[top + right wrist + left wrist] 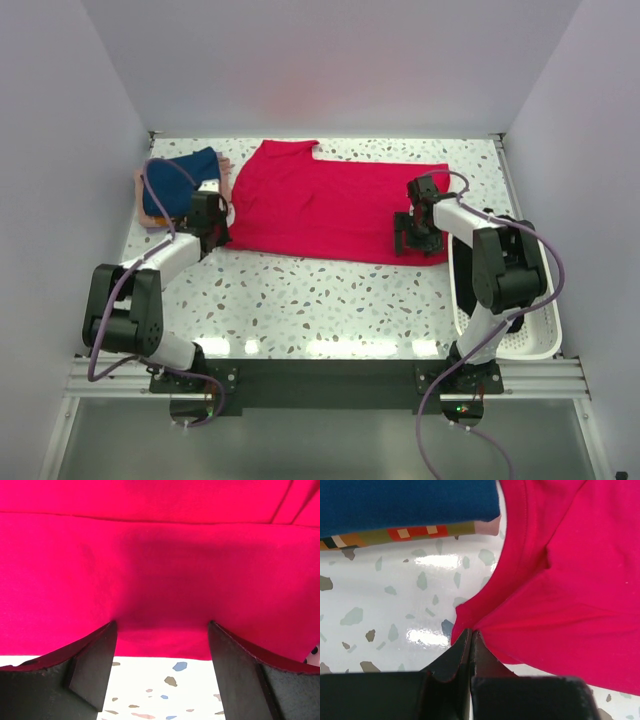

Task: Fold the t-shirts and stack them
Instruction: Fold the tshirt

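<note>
Crimson-red cloth t-shirt (320, 205) spans frame left-right: left end effector (470, 640) clamped on its corner, right end effector (161, 630) apart astride hem.

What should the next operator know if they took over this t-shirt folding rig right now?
Left gripper: shut, pinching the edge of the red t-shirt at its left end, beside the stack.
Right gripper: open, fingers straddling the shirt's near edge at its right end, not yet closed.
Things: the red t-shirt lies spread flat mid-table. The folded stack is at far left, with a navy t-shirt on top and a patterned piece under it. The white basket sits near right, black cloth visible inside.
Done: one stack folded.
Left: grip the right end, fold the red shirt, add it to the stack.
</note>
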Robot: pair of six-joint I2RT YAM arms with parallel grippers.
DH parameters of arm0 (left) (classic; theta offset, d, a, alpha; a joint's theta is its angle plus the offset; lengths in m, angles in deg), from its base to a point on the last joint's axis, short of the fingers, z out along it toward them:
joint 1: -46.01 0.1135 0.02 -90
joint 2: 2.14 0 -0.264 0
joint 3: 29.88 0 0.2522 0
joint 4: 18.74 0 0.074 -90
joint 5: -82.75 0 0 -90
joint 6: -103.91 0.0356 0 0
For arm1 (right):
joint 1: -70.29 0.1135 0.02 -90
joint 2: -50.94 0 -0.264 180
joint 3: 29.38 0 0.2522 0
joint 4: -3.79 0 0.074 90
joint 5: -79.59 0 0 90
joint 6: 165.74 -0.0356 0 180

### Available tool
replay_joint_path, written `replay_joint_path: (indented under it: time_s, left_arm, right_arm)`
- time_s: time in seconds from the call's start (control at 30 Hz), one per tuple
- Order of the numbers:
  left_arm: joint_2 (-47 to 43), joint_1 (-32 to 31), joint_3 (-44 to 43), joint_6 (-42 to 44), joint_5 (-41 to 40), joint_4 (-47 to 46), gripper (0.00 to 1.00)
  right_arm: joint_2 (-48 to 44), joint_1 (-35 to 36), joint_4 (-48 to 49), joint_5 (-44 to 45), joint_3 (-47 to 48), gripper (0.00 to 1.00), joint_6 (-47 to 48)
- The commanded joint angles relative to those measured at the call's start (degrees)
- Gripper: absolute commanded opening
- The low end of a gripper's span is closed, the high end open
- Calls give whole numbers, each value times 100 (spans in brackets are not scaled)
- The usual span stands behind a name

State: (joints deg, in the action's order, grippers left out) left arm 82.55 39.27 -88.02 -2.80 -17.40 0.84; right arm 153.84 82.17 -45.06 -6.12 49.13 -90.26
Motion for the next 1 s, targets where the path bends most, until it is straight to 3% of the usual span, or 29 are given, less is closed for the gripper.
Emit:
replay_joint_path:
  time_s: [0.0, 0.1, 0.13, 0.17, 0.2, 0.3, 0.33, 0.47, 0.57, 0.8, 0.97]
  left_arm:
    - [127, 59, -220, 142, -452, 191, 0]
    - [232, 59, -307, 98, -513, 340, 0]
    - [250, 59, -334, 89, -566, 401, 6]
    - [250, 59, -361, 28, -610, 524, 15]
    - [215, 50, -396, -7, -733, 577, 37]
    - [49, 41, -475, -139, -953, 753, 63]
    - [5, 7, -519, -192, -1014, 806, 66]
    - [-268, -388, -729, -271, -1226, 929, 73]
    - [-269, -1056, -958, -333, -1358, 720, 78]
    - [608, -1382, -994, -544, 616, -862, 83]
    - [1164, -1382, -976, -561, 1234, -1398, 83]
  right_arm:
    - [231, -28, -33, 256, 46, 77, -7]
    - [205, -19, -50, 239, 64, 77, 2]
    - [153, -19, -42, 230, 81, 77, 11]
    - [100, -19, -59, 195, 99, 77, 11]
    - [47, -10, -85, 160, 134, 77, 20]
    - [-190, 77, -252, 151, 309, 77, 55]
    - [-312, 113, -305, 168, 362, 78, 64]
    - [-498, 349, -419, 37, 626, 78, 108]
    - [-472, 455, -376, -165, 881, 78, 99]
    - [46, 658, -210, -420, 1443, 78, 29]
    - [389, 693, 37, -421, 1304, 77, -50]
